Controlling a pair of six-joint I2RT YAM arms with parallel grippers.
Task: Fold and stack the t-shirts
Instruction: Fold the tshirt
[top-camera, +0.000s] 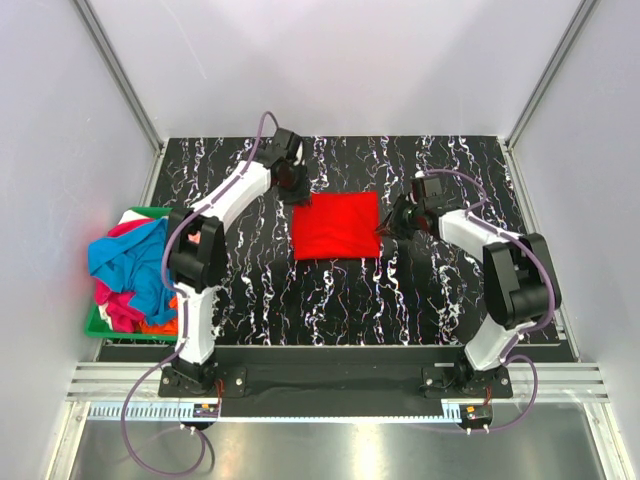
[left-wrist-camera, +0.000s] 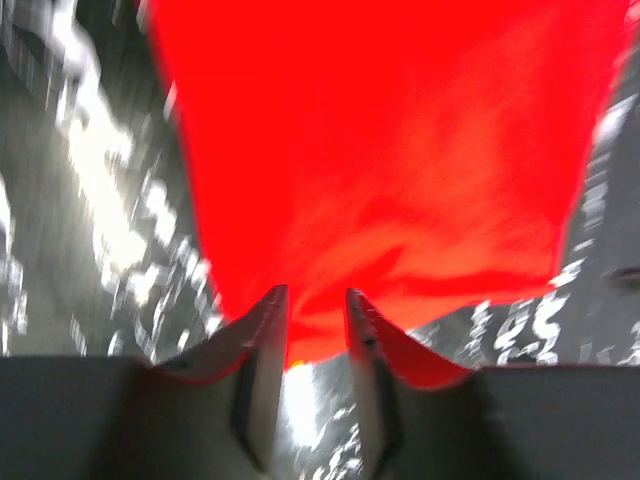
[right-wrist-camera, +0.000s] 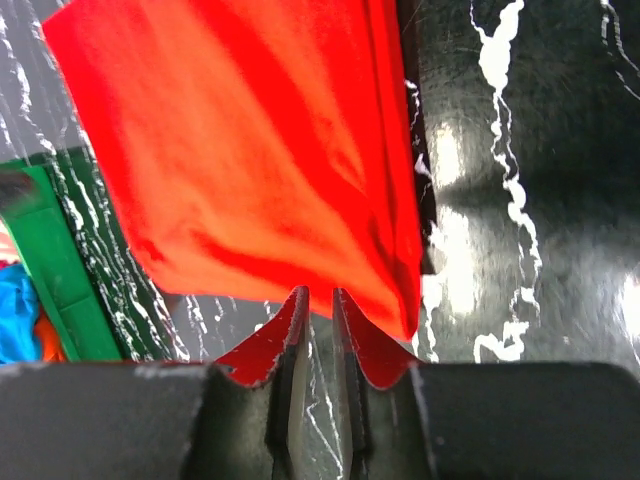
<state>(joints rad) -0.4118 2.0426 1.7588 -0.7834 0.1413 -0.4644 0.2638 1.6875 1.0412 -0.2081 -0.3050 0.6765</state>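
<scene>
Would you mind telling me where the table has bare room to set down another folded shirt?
The widest bare patch of table lies between the red t-shirt and the near edge. A narrower strip runs between the shirt and the far edge. It is crowded beside the shirt, where the left gripper and right gripper sit.

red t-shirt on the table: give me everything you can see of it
The red t-shirt is bright, plain, soft-looking cloth, folded into a rough rectangle; no sleeves or collar show. It lies flat, lightly creased, near the middle of the black white-veined table, with layers visible along one edge. The left hand is at its far left corner and the right hand at its right edge, both slightly open; contact with the cloth is unclear.
</scene>
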